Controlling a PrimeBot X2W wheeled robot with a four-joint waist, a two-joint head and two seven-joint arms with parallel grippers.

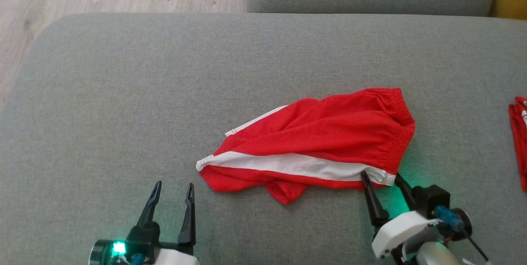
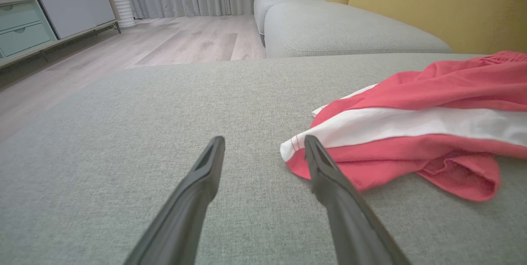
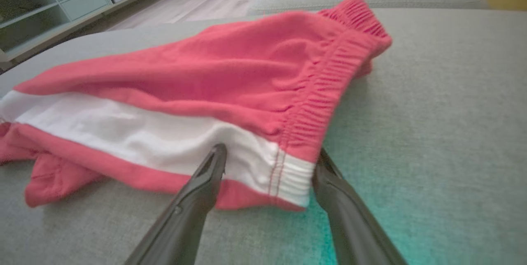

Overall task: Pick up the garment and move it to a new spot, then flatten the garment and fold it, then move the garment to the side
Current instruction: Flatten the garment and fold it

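Now the garment (image 1: 313, 145), red shorts with a white side stripe, lies crumpled on the grey cushion (image 1: 123, 112), right of its centre and toward its near edge. The elastic waistband points to the robot's right and the leg hems to its left. The right gripper (image 1: 380, 174) is at the near waistband corner with its jaws spread wide and nothing clamped. In the right wrist view one finger (image 3: 206, 178) lies over the white stripe, while the tip of the other is tucked behind the waistband's edge, so the corner sits between them. A green glow falls on the cushion beside it. The left gripper (image 1: 174, 184) is released too, empty, low over the cushion just short of the hem corner. A second red cloth (image 1: 518, 141) lies at the cushion's far right, well apart.
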